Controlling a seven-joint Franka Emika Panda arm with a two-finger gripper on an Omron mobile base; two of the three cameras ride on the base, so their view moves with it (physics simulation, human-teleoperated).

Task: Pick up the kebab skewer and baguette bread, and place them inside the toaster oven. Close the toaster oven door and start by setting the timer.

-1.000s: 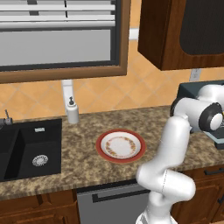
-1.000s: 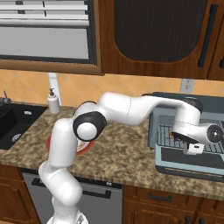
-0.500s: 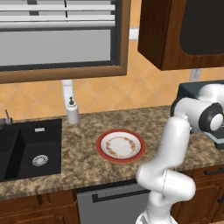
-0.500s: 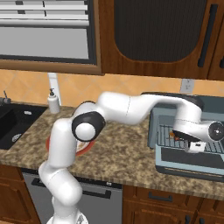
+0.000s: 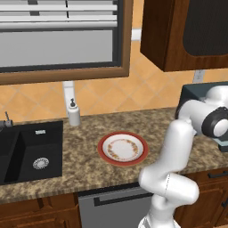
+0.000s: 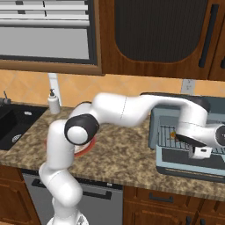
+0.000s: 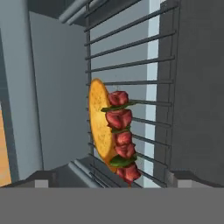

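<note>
We find the skewer (image 7: pixel 121 139) and bread (image 7: pixel 99 124) touching on the rack (image 7: pixel 148 70) inside the open oven (image 6: pixel 165 125). Gripper (image 7: pixel 107 177): jaws wide apart, holding nothing. Plate (image 5: pixel 123 148) on counter (image 5: pixel 84 156). We can make out no legible writing.

Inside the blue-grey toaster oven (image 6: pixel 176 132), its door (image 6: pixel 193 161) folded down open, the golden oval baguette bread (image 7: pixel 99 122) lies on the wire rack with the kebab skewer (image 7: pixel 121 138) of red meat chunks resting against it.
</note>
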